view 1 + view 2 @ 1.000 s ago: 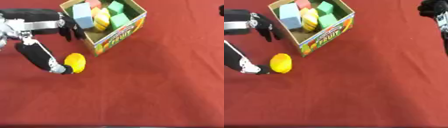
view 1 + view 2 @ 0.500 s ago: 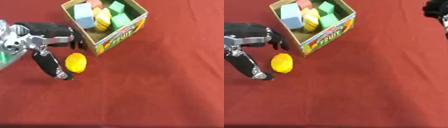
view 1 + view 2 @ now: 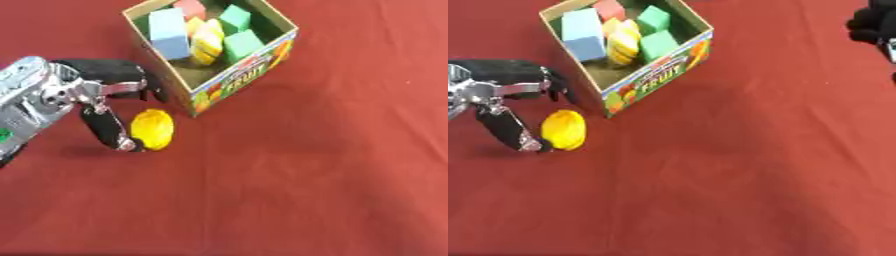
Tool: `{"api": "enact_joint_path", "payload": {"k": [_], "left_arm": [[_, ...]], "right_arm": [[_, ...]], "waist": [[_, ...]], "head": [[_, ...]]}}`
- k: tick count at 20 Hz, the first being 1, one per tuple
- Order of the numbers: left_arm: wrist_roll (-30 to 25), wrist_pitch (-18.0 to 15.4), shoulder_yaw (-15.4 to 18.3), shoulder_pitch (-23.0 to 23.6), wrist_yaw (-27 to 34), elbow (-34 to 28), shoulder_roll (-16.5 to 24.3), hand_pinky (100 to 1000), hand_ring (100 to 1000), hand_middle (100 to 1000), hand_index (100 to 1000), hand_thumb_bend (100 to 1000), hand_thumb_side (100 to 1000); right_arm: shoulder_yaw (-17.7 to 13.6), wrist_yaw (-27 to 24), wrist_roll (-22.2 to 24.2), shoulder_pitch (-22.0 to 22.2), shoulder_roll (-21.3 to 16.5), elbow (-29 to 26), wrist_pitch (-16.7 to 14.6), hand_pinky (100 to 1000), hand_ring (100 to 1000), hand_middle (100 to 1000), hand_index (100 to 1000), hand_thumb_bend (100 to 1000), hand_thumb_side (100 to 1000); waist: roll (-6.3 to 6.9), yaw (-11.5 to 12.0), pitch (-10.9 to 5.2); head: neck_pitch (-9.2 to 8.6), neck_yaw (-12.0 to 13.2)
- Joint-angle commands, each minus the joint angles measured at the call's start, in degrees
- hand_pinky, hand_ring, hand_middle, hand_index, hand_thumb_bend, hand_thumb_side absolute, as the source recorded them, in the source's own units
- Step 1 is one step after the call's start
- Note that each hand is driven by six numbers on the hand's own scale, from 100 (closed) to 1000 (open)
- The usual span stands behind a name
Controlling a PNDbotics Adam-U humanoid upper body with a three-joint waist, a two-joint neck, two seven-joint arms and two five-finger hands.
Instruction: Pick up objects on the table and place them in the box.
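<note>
A yellow rounded object (image 3: 152, 129) lies on the red cloth just left of the cardboard box (image 3: 245, 83). The box holds a blue block (image 3: 168, 34), two green blocks (image 3: 242, 42), a red block and a yellow striped piece. My left hand (image 3: 103, 102) reaches in from the left beside the yellow object, its thumb tip touching the object's left side and its fingers spread above it, toward the box. The hand is open and not closed round the object. My right hand (image 3: 873, 26) shows as a dark shape at the upper right edge, far from the box.
The red cloth (image 3: 315, 180) covers the whole table. No other loose objects show on it. The box stands tilted at the upper middle, its printed side facing the lower right.
My left hand has swung in from the upper left, its thumb coming in against the yellow object. The object and the box have stayed put.
</note>
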Motion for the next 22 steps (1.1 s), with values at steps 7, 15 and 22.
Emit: {"api": "enact_joint_path", "payload": {"k": [7, 15, 22], "left_arm": [[2.46, -0.68, 0.49, -0.14, 2.33, 1.1, -0.12, 733, 654, 626, 746, 192, 100], [5.56, 0.51, 1.3, 0.46, 3.74, -0.27, 0.4, 701, 603, 581, 683, 157, 100], [5.18, 1.57, 3.83, 0.93, 4.71, -7.27, 3.35, 691, 601, 567, 666, 232, 100]], "right_arm": [[-0.58, -0.42, -0.24, -0.4, -0.43, -0.85, 0.16, 793, 752, 685, 774, 100, 584], [-0.7, -0.46, -0.46, -0.15, -0.17, -0.85, 0.29, 793, 752, 685, 774, 100, 586], [-0.81, -0.44, -0.55, 0.2, -0.65, -0.85, -0.05, 794, 752, 686, 774, 100, 582]], "waist": [[-0.25, 0.07, -0.58], [-0.37, 0.33, -0.76], [-0.26, 0.52, -1.33]], "head": [[-0.74, 0.2], [-0.72, 0.14], [-0.63, -0.19]]}}
